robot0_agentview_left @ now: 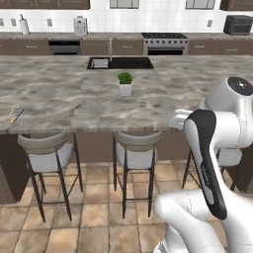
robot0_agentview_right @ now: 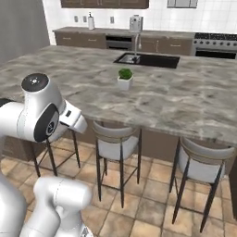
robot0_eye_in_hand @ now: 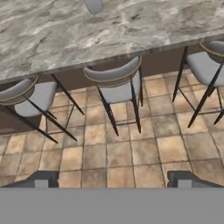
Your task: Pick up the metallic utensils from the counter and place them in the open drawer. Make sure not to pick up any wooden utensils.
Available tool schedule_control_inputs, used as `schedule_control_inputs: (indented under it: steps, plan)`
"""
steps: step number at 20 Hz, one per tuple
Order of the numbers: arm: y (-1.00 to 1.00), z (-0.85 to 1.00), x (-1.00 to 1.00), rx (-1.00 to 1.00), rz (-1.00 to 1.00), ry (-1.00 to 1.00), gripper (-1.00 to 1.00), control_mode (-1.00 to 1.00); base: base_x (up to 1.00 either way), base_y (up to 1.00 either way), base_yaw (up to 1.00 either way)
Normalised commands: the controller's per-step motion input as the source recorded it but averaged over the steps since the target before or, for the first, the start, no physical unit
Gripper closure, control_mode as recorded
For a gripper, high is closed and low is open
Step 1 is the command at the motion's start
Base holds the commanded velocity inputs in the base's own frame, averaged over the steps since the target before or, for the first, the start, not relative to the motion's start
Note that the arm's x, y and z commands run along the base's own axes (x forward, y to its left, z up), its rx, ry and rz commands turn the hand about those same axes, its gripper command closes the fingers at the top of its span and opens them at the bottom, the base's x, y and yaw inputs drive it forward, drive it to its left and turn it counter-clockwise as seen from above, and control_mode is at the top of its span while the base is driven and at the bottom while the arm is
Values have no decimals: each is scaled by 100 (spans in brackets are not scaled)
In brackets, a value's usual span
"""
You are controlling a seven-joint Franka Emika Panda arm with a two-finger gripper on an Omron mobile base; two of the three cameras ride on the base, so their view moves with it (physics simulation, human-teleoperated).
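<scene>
A small cluster of utensils [robot0_agentview_left: 16, 114], tan wooden and bluish-grey metallic, lies at the far left of the counter [robot0_agentview_left: 74, 99] near its front edge. It is too small to tell how many pieces it holds. My gripper [robot0_eye_in_hand: 113, 180] is open and holds nothing. It hangs in front of the counter [robot0_eye_in_hand: 87, 35], over the stools and the tile floor, far to the right of the utensils. The open drawer is out of view.
A potted plant [robot0_agentview_left: 125, 84] stands mid-counter, with a sink [robot0_agentview_left: 120, 63] behind it. Grey stools [robot0_agentview_left: 49, 153] [robot0_agentview_left: 136, 150] [robot0_eye_in_hand: 116, 81] stand under the counter's front edge. A range [robot0_agentview_left: 164, 42] and dark cabinets line the back wall.
</scene>
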Motion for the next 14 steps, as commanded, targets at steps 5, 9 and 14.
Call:
schedule_control_inputs:
  steps: [5, 9, 14]
  plan:
    - [0, 0, 0, 0, 0, 0, -100, 100, 9, 100, -19]
    - [0, 0, 0, 0, 0, 0, -100, 100, 1, 100, -8]
    - [0, 0, 0, 0, 0, 0, -100, 100, 15, 98, 11]
